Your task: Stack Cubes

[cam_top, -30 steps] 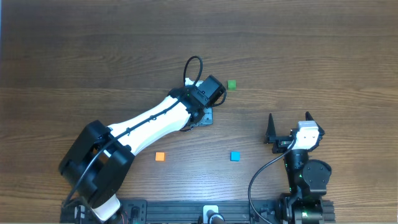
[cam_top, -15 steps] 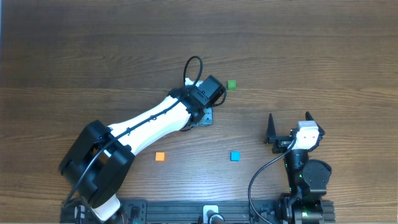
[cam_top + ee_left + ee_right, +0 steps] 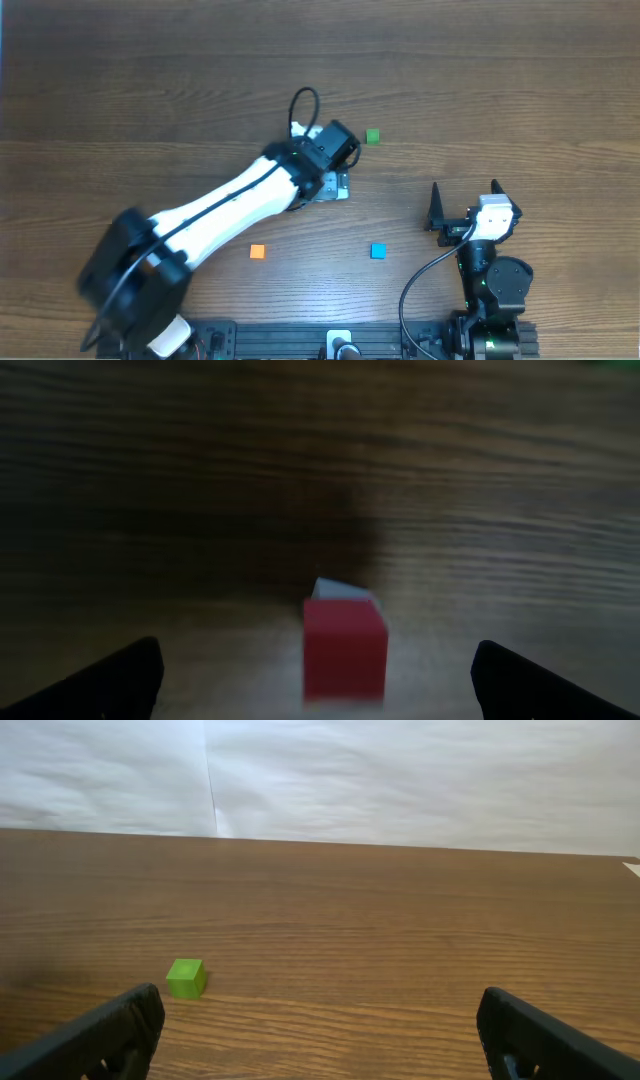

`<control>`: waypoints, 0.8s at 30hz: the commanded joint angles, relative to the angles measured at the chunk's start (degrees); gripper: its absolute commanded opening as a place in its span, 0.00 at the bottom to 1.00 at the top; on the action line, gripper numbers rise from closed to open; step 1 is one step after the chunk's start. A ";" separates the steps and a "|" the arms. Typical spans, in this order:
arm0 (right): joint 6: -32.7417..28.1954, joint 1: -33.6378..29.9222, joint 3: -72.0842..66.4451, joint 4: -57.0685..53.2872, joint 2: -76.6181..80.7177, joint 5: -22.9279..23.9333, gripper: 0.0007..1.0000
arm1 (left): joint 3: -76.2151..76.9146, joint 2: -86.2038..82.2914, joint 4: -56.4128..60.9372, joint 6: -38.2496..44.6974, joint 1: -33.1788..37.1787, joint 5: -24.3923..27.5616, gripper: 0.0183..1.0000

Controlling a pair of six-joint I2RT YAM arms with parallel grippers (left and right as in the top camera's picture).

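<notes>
Wooden table [image 3: 120,80]. Left gripper [image 3: 315,660]: fingers spread wide, touching nothing. Red cube [image 3: 345,655] sits between them, stacked on a pale cube [image 3: 335,591]. Right gripper [image 3: 465,205]: spread wide, empty. Green cube [image 3: 372,136], blue cube [image 3: 378,251] and orange cube [image 3: 257,252] lie singly, well apart.

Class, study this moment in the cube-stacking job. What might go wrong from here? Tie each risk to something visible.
1. The left gripper stands open astride the red cube, and a pale cube peeks out right behind it. Closing or shifting may well nudge that one askew.
2. The orange cube lies close beside the left arm, so a low sweep of the arm might knock it away.
</notes>
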 commanded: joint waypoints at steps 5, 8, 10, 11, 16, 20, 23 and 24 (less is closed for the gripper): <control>-0.24 -0.35 -0.44 0.11 -0.46 -0.81 0.99 | -0.31 -19.67 -7.96 -0.11 -0.11 -6.32 1.00; -0.24 -0.35 -0.44 0.11 -0.46 -0.81 0.99 | -2.47 -23.85 -11.50 -1.25 -0.13 -6.43 1.00; -0.24 -0.35 -0.44 0.11 -0.46 -0.81 0.99 | -6.64 -26.21 -11.26 -2.86 -0.17 -5.90 0.99; -0.24 -0.35 -0.44 0.11 -0.46 -0.81 0.99 | -9.64 -27.30 -10.43 -3.98 -0.17 -5.31 0.98; -0.24 -0.35 -0.44 0.11 -0.46 -0.81 0.99 | -24.17 -30.60 -0.98 -4.94 -0.17 -2.05 0.97; -0.24 -0.35 -0.44 0.11 -0.46 -0.81 0.99 | -30.38 -31.17 3.37 -4.92 -0.17 -1.11 0.97; -0.24 -0.35 -0.44 0.13 -0.46 -0.81 0.99 | -32.33 -31.06 3.96 -4.87 -0.17 -1.11 0.94; -0.24 -0.35 -0.44 0.11 -0.46 -0.81 0.99 | -32.72 -30.93 4.00 -4.90 -0.20 -1.11 0.92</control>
